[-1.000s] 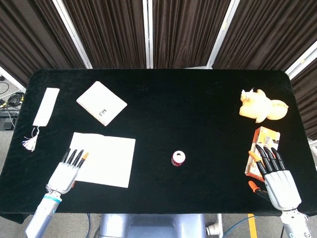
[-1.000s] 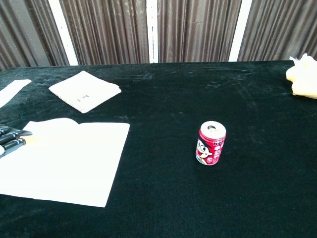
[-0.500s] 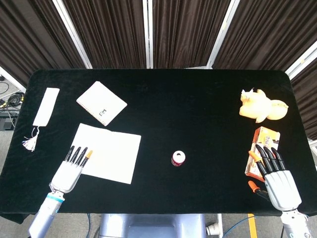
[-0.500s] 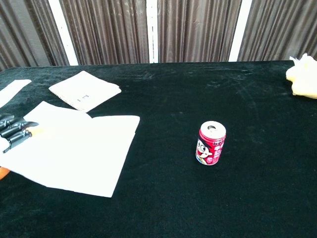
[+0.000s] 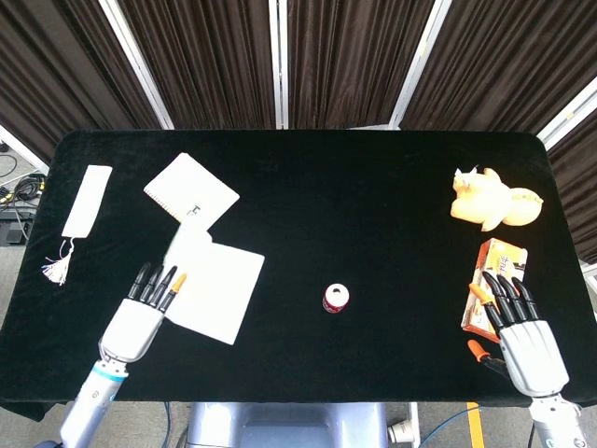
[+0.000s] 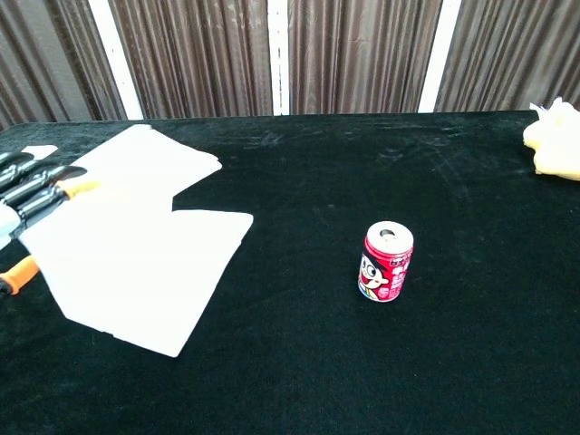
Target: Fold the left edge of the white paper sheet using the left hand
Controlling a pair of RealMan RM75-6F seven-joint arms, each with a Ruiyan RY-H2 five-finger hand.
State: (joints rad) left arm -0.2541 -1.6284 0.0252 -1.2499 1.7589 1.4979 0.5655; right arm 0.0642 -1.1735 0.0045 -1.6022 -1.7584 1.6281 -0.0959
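Observation:
The white paper sheet lies at the front left of the black table. Its left edge is raised off the cloth and tilts toward the right. My left hand holds that edge: its fingers lie on top of the sheet, and the orange-tipped thumb shows beneath it. My right hand hovers at the front right with its fingers spread, holding nothing.
A white square notebook lies just behind the sheet, partly hidden by it in the chest view. A tasselled bookmark is far left. A red can stands mid-table. A yellow plush toy and an orange box are at the right.
My left hand has lifted the sheet's left edge higher and carried it rightward. The sheet now looks narrower and reaches up in front of the notebook. The right hand stayed put.

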